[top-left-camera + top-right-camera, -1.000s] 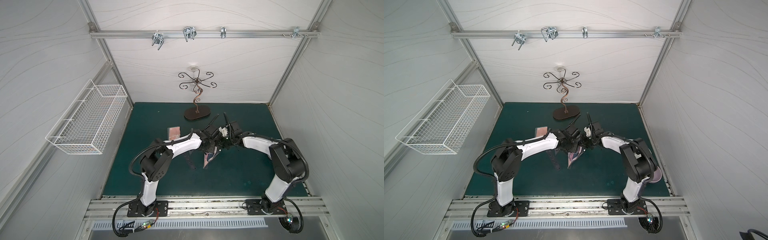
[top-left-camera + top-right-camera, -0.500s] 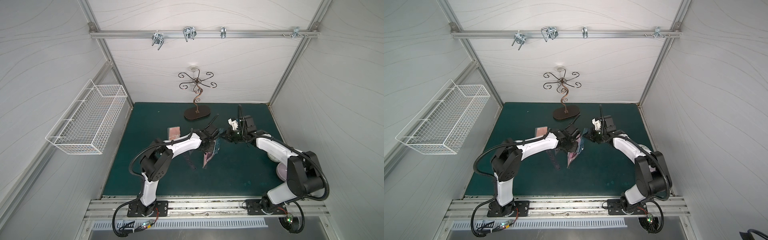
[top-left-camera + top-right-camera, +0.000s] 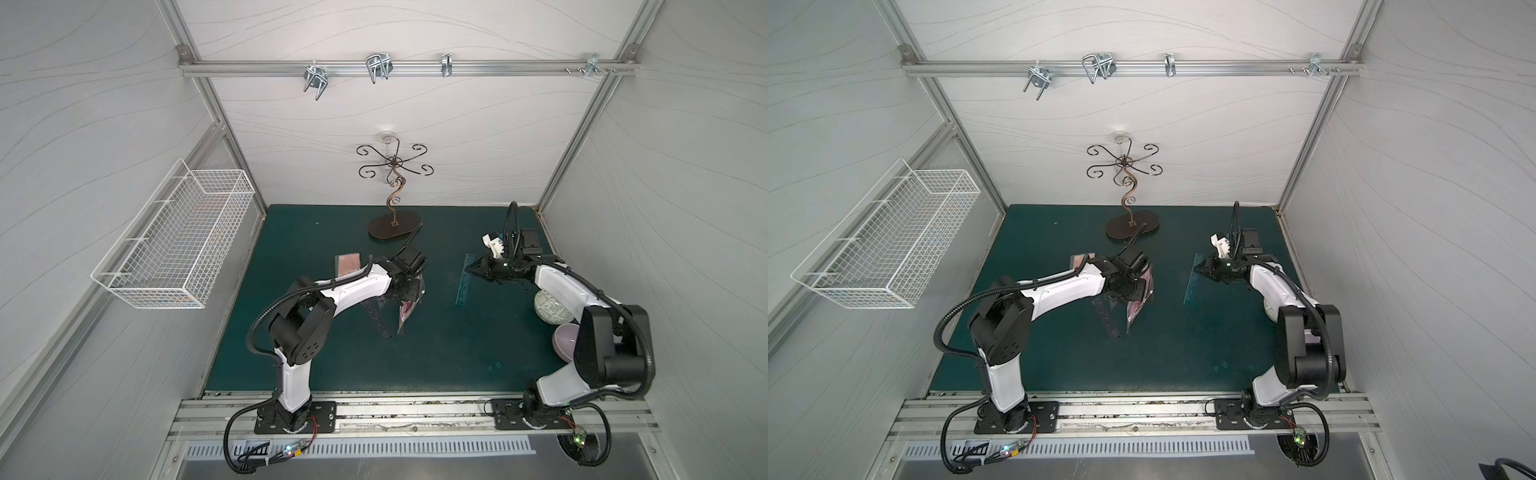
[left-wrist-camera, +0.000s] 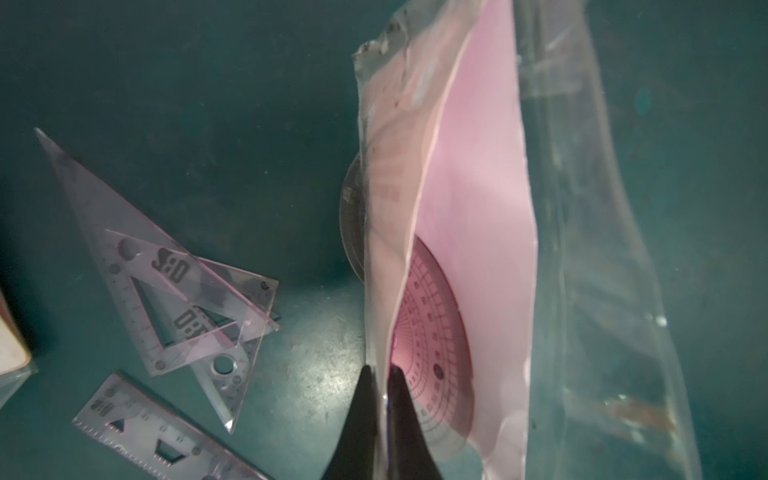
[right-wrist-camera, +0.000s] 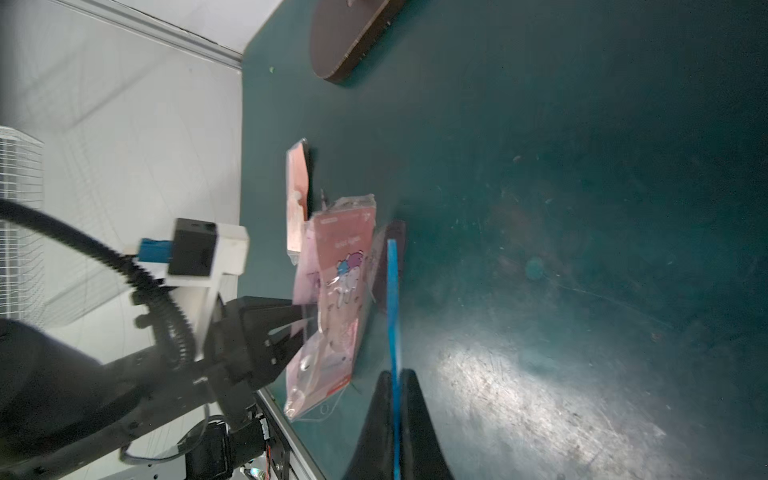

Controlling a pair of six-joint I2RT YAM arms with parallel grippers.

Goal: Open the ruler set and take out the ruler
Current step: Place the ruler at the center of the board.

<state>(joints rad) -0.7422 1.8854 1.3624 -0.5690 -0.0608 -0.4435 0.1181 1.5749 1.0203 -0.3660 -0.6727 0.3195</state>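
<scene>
Holding the blue ruler [image 3: 463, 291] clear of the ruler set [image 3: 407, 309].
Clamped edgewise in the right pincer [image 5: 397, 376], well apart from that set, itself pinched shut in the left pincer [image 4: 384, 382] over the surface [image 3: 436, 353]; next, likely lowering flat and letting go.

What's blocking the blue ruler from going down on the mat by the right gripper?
Nothing visible. The blue ruler, shut in the right gripper, is clear of the pouch pinched by the left gripper. The mat under it looks bare. The patterned ball lies apart.
</scene>
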